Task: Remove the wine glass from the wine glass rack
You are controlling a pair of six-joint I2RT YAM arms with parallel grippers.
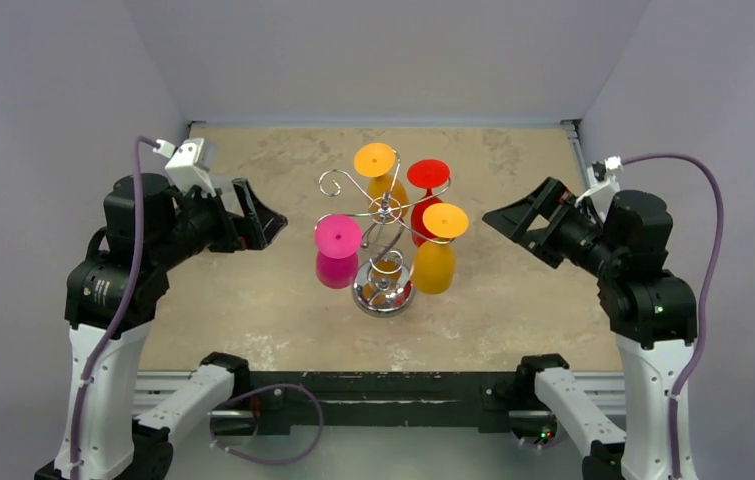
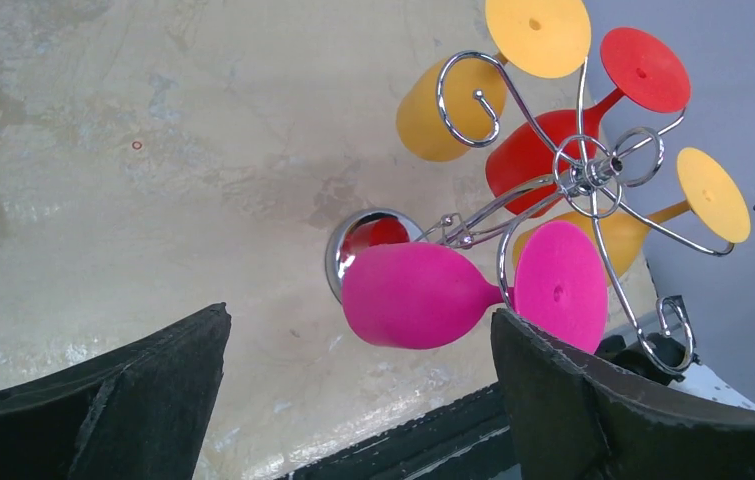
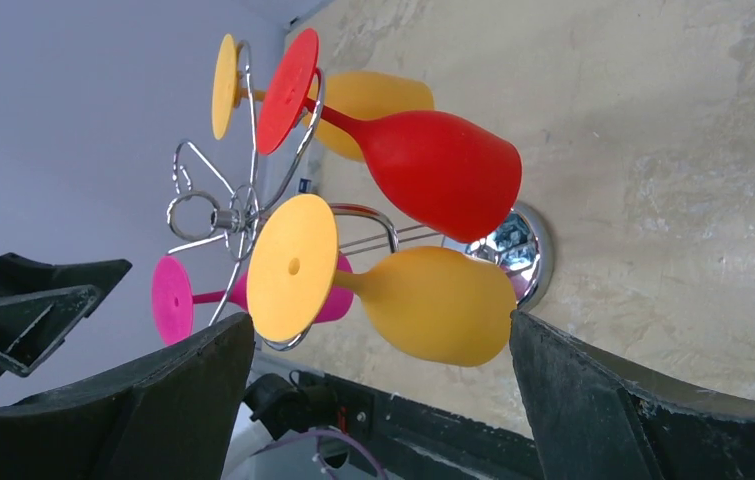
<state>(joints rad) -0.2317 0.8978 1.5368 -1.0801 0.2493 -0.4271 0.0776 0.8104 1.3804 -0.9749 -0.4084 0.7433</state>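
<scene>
the left fingers (image 1: 253, 215), black and wedge-shaped, are spread wide with nothing between them, hovering above the desk's left side and pointing toward the middle. in the left wrist view the left fingers (image 2: 133, 400) frame a magenta plastic wine glass (image 2: 418, 295) without touching it. the right fingers (image 1: 528, 220) are spread just as wide and carry nothing, over the desk's right side; in the right wrist view the right fingers (image 3: 603, 400) frame a yellow-orange plastic wine glass (image 3: 433, 305), also apart from it.

between both arms, near the middle of the beige mottled stone-look desk (image 1: 253, 300), stands the shiny chrome wire wine glass rack (image 1: 383, 295) on its round domed base. four glasses hang upside down from its curled arms, feet upward: the magenta one on the left-near side, the yellow-orange one on the right-near side, a red plastic wine glass (image 1: 421, 225) behind that, and a second yellow-orange wine glass (image 1: 388, 190) toward the far edge.
</scene>
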